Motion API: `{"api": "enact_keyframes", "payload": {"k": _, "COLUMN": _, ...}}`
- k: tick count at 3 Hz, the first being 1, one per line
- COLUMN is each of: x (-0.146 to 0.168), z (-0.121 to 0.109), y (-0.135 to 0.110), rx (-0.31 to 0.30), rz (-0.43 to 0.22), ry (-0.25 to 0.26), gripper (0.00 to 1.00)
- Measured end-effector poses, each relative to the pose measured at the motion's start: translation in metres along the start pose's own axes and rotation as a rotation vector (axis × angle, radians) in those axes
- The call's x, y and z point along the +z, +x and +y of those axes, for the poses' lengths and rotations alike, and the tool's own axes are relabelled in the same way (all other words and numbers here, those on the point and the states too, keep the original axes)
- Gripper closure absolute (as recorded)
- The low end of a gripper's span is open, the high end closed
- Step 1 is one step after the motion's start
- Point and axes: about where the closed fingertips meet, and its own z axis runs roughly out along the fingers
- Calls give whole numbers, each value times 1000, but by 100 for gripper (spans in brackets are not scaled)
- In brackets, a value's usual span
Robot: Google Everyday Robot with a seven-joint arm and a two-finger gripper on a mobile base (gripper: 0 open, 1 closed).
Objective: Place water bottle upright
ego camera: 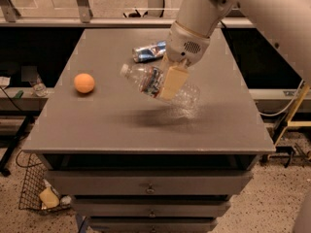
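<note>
Aloft, hand (pixel 171 85) round water bottle (pixel 145 80), above table (pixel 92 125)

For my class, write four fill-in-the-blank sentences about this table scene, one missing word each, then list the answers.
1. Above the table, the gripper grips the tilted bottle around its ____.
2. The bottle's cap points toward the picture's ____ side.
3. The ball on the table is coloured ____.
4. The can lies on its ____.

Answers: middle; left; orange; side.
</note>
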Motion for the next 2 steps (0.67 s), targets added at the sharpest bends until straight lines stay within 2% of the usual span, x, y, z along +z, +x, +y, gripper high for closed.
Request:
{"api": "enact_keyframes", "payload": {"k": 1, "x": -22, "z": -2, "y": -1, "rx": 56, "rz": -228, "ry": 11, "gripper": 100}}
{"api": "enact_keyframes", "payload": {"k": 2, "x": -41, "z": 1, "y": 2, "rx": 105, "rz": -440, "ry": 51, "gripper": 100}}
